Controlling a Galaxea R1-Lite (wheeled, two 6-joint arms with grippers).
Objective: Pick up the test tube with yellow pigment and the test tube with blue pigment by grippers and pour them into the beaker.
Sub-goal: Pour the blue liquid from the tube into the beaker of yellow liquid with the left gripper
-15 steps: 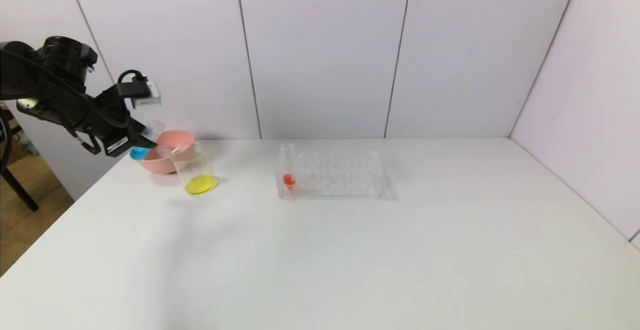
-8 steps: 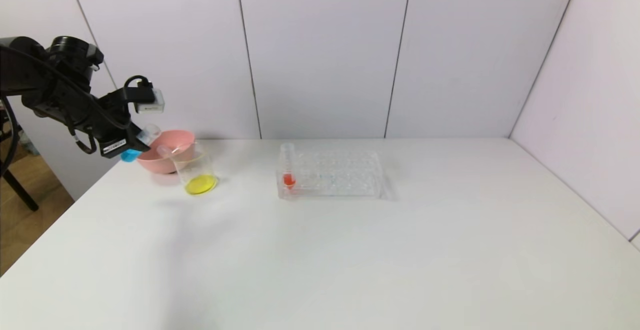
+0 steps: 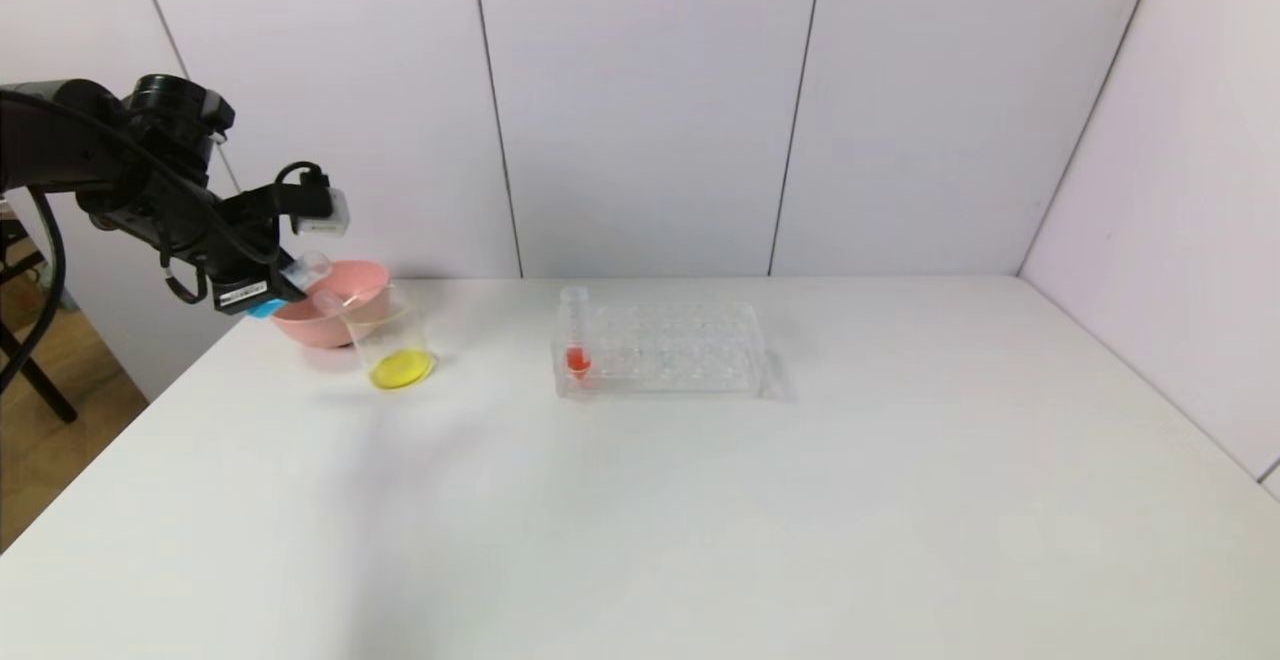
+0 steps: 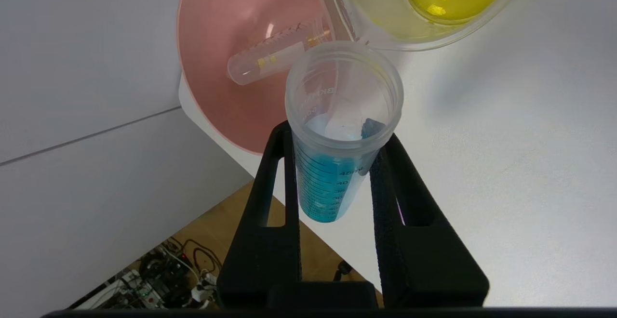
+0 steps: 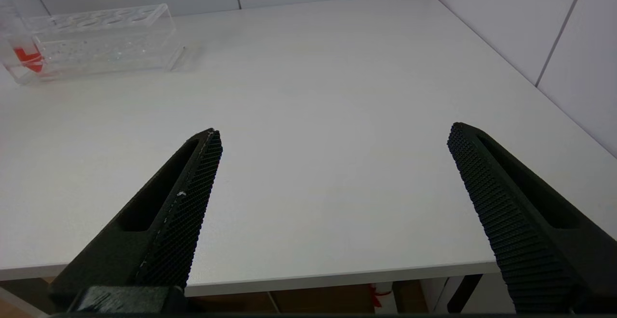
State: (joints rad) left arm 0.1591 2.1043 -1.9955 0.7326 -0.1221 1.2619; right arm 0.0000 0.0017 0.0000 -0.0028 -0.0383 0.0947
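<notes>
Blue-pigment tube (image 4: 337, 154) tilted, mouth seemingly beakerward (image 4: 385, 24).

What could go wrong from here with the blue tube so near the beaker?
1. The left end effector grips the blue tube tilted, its mouth short of the beaker and beside the pink bowl; pouring now might spill onto the table.
2. Moving closer might knock the tube's rim against the beaker's lip.
</notes>
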